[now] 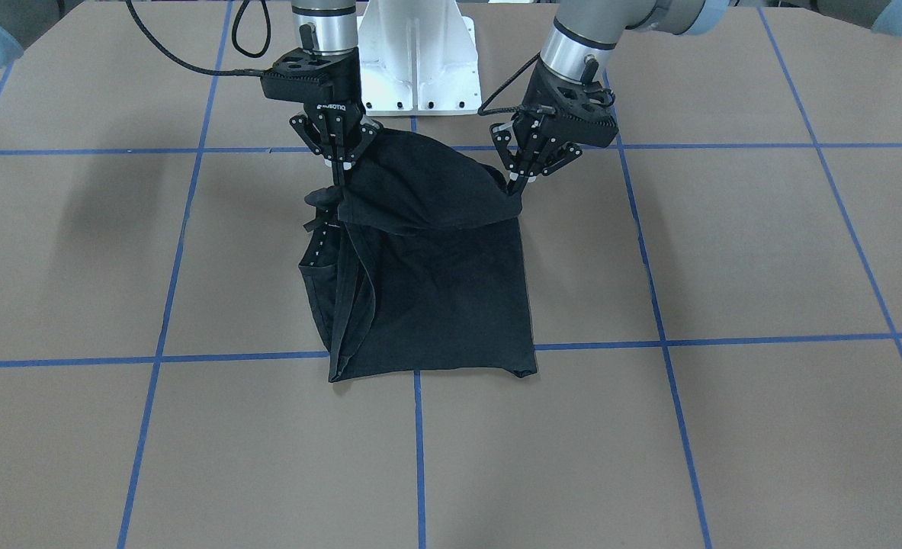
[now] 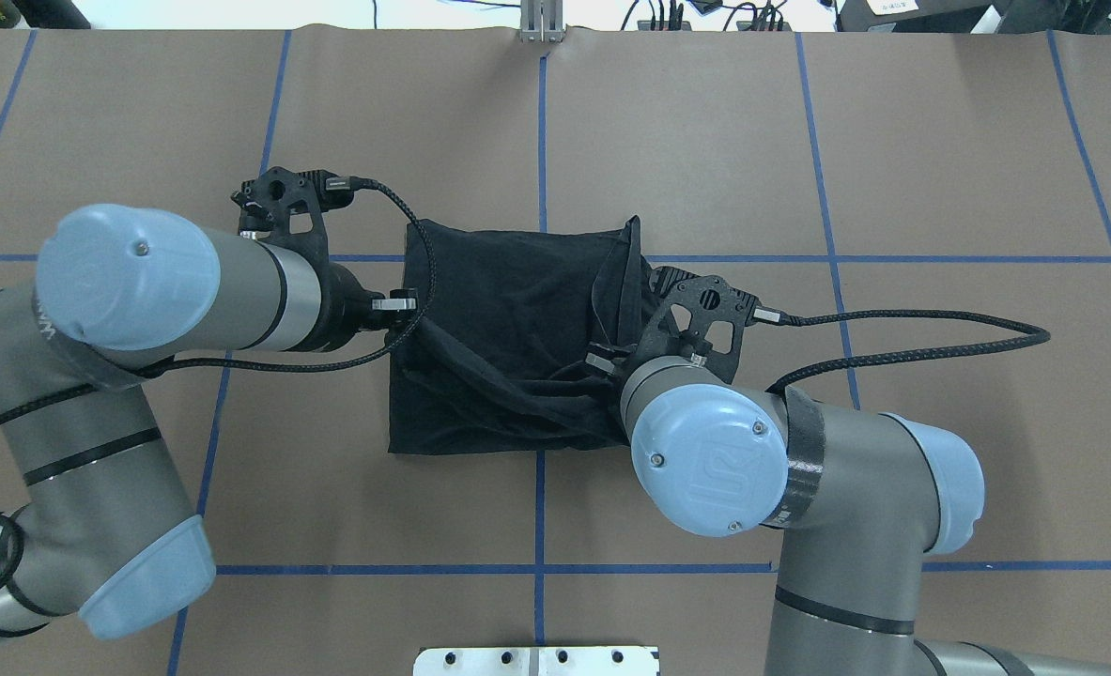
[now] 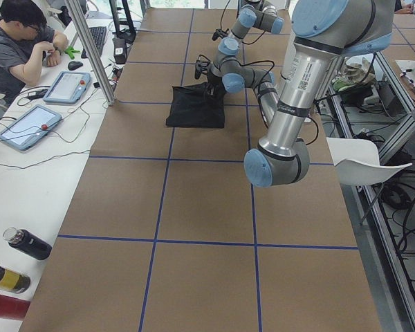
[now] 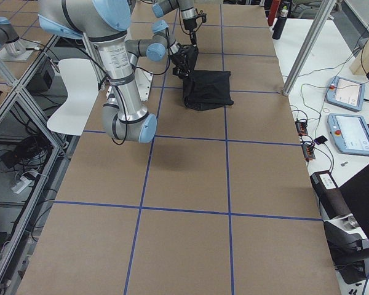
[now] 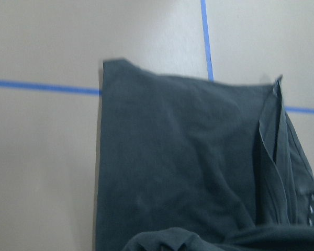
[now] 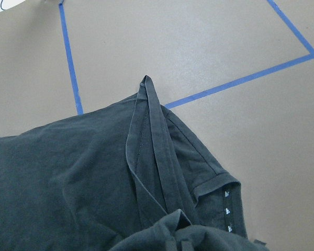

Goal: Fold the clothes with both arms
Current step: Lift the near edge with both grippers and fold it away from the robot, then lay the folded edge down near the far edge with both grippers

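As left tool [image 1: 518, 187] pinches (right tool [image 1: 338, 174] too), T-shirt [image 1: 435, 282] sags between.

The T-shirt [image 1: 435, 305] lay on the table [image 1: 725, 427], just before the pedestal base [image 1: 418, 61]. Its edge nearest the robot hung raised over the flat part, the left gripper [image 1: 518, 187] at one corner, the right gripper [image 1: 338, 177] at the other.

Bright, even overhead light; soft shadows on the table [image 1: 115, 213]; left wrist view slightly blurred.

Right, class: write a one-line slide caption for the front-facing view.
Left gripper and right gripper hold up the robot-side edge of the black T-shirt; the rest lies on the table.
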### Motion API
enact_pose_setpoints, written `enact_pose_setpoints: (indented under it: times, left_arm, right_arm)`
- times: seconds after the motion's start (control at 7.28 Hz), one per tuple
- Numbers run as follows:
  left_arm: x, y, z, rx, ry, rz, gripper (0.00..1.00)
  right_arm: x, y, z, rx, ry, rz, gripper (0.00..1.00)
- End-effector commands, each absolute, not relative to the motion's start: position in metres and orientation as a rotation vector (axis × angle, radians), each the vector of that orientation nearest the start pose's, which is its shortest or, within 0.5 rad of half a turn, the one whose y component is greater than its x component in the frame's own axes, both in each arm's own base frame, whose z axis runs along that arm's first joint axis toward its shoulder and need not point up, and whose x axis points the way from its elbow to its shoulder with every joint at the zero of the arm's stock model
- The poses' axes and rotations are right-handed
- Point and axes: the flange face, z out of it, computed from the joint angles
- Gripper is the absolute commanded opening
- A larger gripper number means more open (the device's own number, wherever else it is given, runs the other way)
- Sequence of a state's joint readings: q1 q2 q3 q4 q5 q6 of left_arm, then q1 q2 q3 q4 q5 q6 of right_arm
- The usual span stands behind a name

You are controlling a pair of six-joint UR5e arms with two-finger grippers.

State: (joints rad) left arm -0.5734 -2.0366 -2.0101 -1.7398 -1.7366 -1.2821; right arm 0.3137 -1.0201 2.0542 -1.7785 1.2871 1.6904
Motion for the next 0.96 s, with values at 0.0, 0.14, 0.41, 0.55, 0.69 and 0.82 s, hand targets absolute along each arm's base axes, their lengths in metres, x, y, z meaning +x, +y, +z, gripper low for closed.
enact_pose_setpoints:
  times: [0.0,0.14,0.41,0.55,0.69,0.82]
  left_arm:
    - [0.415,-0.446,0.200,0.365,0.979,-0.175,0.00]
    - [0.423,-0.461,0.200,0.369,0.962,-0.178,0.00]
    - [0.457,-0.491,0.202,0.389,0.931,-0.197,0.00]
    - [0.468,-0.500,0.215,0.394,0.929,-0.200,0.00]
    - [0.477,-0.510,0.226,0.415,0.906,-0.215,0.00]
    - [0.487,-0.518,0.229,0.412,0.901,-0.215,0.00]
  right_arm:
    - [-0.486,-0.355,0.191,0.373,-0.786,0.551,0.00]
    - [-0.492,-0.367,0.195,0.383,-0.780,0.559,0.00]
    - [-0.516,-0.395,0.190,0.390,-0.744,0.582,0.00]
    - [-0.519,-0.407,0.198,0.395,-0.727,0.592,0.00]
    - [-0.523,-0.421,0.204,0.406,-0.731,0.599,0.00]
    - [-0.533,-0.438,0.209,0.421,-0.737,0.599,0.00]
